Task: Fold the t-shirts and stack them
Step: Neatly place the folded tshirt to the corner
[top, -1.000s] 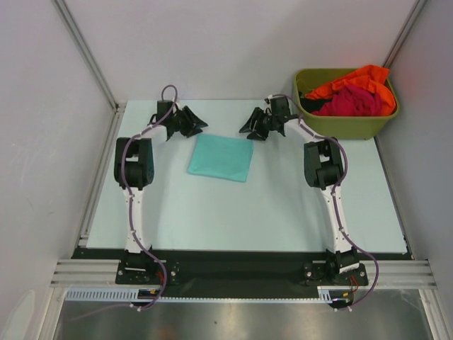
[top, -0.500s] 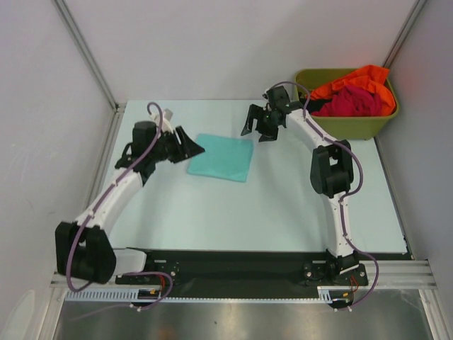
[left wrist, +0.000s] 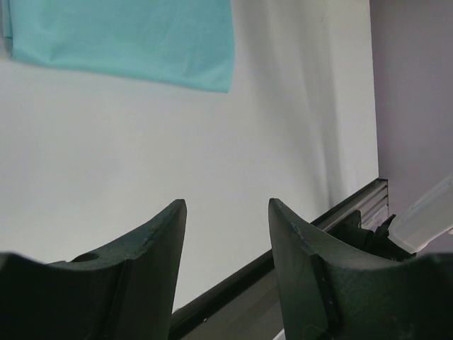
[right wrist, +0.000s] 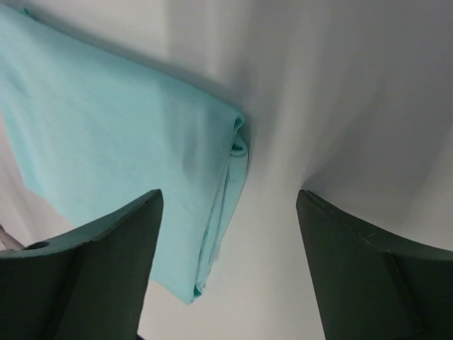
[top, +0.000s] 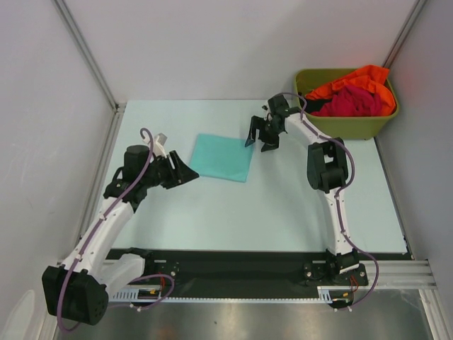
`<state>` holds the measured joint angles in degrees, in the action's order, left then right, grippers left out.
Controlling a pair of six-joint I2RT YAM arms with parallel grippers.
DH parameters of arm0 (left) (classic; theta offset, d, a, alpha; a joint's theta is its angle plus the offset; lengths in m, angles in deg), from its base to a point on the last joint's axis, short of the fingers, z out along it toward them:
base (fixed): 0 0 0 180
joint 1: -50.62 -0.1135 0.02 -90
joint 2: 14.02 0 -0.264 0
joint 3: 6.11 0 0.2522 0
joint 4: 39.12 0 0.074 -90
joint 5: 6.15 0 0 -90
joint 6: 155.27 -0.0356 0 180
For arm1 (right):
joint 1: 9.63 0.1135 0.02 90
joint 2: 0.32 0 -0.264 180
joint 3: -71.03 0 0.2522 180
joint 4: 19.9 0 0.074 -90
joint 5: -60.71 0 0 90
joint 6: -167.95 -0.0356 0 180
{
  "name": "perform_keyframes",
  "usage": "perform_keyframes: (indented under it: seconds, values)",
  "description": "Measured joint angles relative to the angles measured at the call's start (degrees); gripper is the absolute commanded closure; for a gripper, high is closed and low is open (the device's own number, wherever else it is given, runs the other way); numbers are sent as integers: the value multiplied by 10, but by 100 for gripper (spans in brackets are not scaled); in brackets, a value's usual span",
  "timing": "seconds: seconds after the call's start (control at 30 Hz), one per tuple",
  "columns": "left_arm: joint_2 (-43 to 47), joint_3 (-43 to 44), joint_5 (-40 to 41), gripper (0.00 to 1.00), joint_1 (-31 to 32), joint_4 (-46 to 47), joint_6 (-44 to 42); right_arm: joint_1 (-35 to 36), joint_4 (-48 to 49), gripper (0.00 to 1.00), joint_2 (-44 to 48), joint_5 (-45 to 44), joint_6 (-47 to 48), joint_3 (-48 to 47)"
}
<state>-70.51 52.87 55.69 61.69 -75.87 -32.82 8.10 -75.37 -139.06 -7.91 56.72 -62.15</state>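
The teal t-shirt (top: 222, 156) lies folded in a flat rectangle on the table, back centre. It also shows in the left wrist view (left wrist: 127, 35) and the right wrist view (right wrist: 127, 170). The orange t-shirt (top: 357, 78) and the magenta-red t-shirt (top: 350, 100) lie crumpled in the olive-green bin (top: 345, 126) at the back right. My left gripper (top: 185, 170) is open and empty, just left of the teal shirt's near-left corner. My right gripper (top: 260, 137) is open and empty, just right of the shirt's far-right corner, above the table.
Grey walls stand close on the left, back and right. The table's near edge is a black strip (top: 233, 263) by the arm bases. The pale table surface (top: 269, 205) spreads in front of the teal shirt.
My left arm has swung back from the far side toward the near left, its gripper now beside the shirt's near-left corner. My right gripper has shifted slightly right and nearer. The shirt has not moved.
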Motion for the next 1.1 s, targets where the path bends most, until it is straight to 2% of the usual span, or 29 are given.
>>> perform_keyframes:
  seconds: [0.1, 0.4, 0.73, 0.83, 0.87, 0.97, 1.0, 1.1]
  values:
    - [-1, -5, 1, 44, 0, -8, 0, 0, 10, 20, -4, 17, 2, -2]
    - [-2, -7, 5, 44, 0, -14, 2, 3, 37, 39, -16, 46, -8, -2]
    - [-14, -7, 5, 44, 0, -10, 7, 1, 51, 52, -27, 69, -18, -2]
    - [-35, -7, 5, 44, 0, -3, 11, -1, 54, 64, -30, 74, -19, -1]
    - [-44, -6, 4, 44, 0, -1, 12, -2, 55, 71, -31, 76, -20, 0]
    - [-74, -3, 3, 44, 0, 2, 20, -3, 56, 84, -32, 76, -22, 4]
    - [-82, -1, 2, 44, 0, 3, 21, -3, 56, 94, -32, 75, -23, 6]
    - [-94, 1, -5, 44, 0, 12, 26, -2, 73, 100, -23, 67, -33, 30]
